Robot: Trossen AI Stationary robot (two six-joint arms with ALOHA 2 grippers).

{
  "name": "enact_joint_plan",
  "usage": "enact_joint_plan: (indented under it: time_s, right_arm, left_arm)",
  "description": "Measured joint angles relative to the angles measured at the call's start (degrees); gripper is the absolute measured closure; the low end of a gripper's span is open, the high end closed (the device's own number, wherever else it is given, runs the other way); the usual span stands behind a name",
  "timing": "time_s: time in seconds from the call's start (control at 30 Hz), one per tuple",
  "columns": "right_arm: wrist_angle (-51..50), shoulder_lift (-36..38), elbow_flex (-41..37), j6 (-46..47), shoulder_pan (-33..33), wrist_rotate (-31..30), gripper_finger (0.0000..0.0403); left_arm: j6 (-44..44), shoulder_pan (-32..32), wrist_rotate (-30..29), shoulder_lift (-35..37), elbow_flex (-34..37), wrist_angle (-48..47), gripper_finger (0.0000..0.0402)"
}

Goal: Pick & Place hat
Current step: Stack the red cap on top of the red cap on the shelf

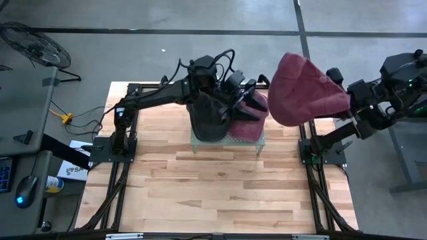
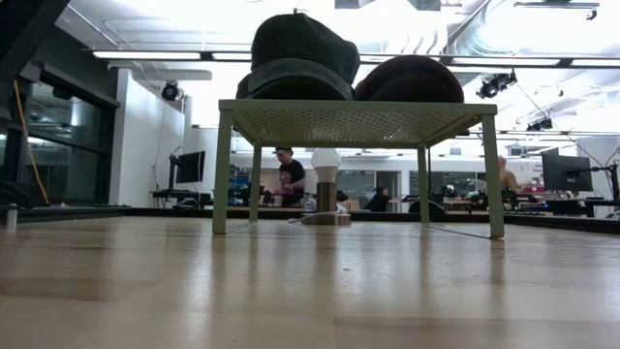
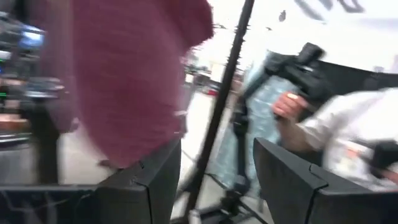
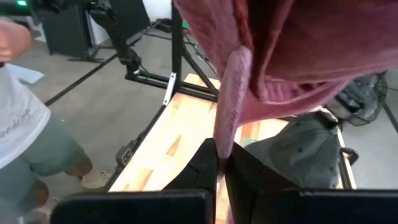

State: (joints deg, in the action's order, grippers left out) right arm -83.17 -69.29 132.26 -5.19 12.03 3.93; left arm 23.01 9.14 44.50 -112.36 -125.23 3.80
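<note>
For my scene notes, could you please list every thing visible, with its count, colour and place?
Hat held up: 1, maroon, in the air beside the table's right far corner, pinched by the right gripper.
Hat: 1, dark grey, on the small rack.
Hat: 1, maroon, on the rack, right of the grey one.
Rack: 1, pale green, far centre of the table.
Table: 1, light wood.
People: several, one in a white shirt beside the table, others beyond the table.
Left gripper: open, over the rack.
Right gripper: shut on the hat's brim.

High cam looks straight down on whole wood surface (image 1: 220,193); low cam sits at surface level, facing the room. Both share the green perforated stand (image 1: 227,141). Wrist cams look close past own fingers.
</note>
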Motion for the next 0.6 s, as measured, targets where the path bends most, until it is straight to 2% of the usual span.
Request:
enact_joint_plan:
  time_s: [0.27,0.47,0.6]
  right_arm:
    - [-1.03,-0.31,-0.02,1.19,0.0,0.1,0.0397]
    - [-2.43,0.13,-0.02,2.38,0.02,1.23,0.0397]
    - [-2.52,0.15,-0.02,1.86,0.02,2.39,0.0397]
  left_arm:
    - [-5.31,0.18,-11.95,0.0,0.0,-4.7,0.0204]
    - [-8.17,0.18,-17.57,0.0,0.0,-7.41,0.0204]
    - [-8.2,0.22,-17.47,-0.02,0.0,-7.46,0.0204]
